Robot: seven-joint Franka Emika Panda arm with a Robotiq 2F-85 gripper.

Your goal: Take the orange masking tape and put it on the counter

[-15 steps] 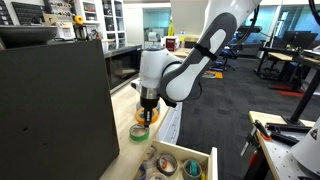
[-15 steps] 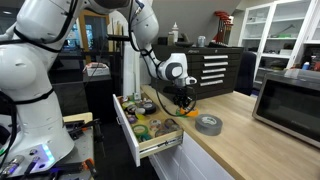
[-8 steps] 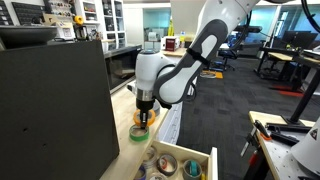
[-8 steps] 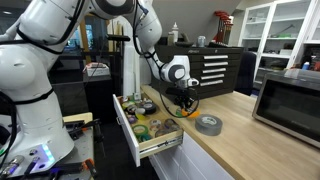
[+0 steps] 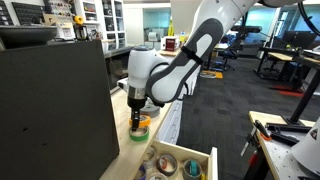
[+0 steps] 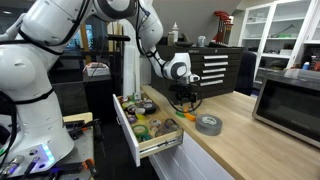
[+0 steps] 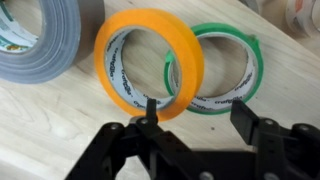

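Observation:
The orange masking tape (image 7: 148, 22) is on the pale counter (image 7: 45, 125), tilted, with one side resting on a green tape roll (image 7: 228, 33). My gripper (image 7: 197, 112) hangs just above it, open. The left fingertip is at the orange roll's near rim and the right finger stands clear, over the green roll. In both exterior views the gripper (image 5: 138, 117) (image 6: 183, 99) points down at the counter (image 6: 250, 140), right over the orange masking tape (image 5: 140, 125) and green roll (image 5: 139, 134).
A larger grey tape roll (image 7: 40, 40) (image 6: 208, 123) lies beside the orange one. A wooden drawer box (image 6: 150, 130) (image 5: 180, 163) full of small items stands open at the counter's edge. A big black box (image 5: 55, 110) borders the counter.
The jaws have gone from shut to open, letting go of the orange tape on the counter. The arm has shifted slightly sideways above it.

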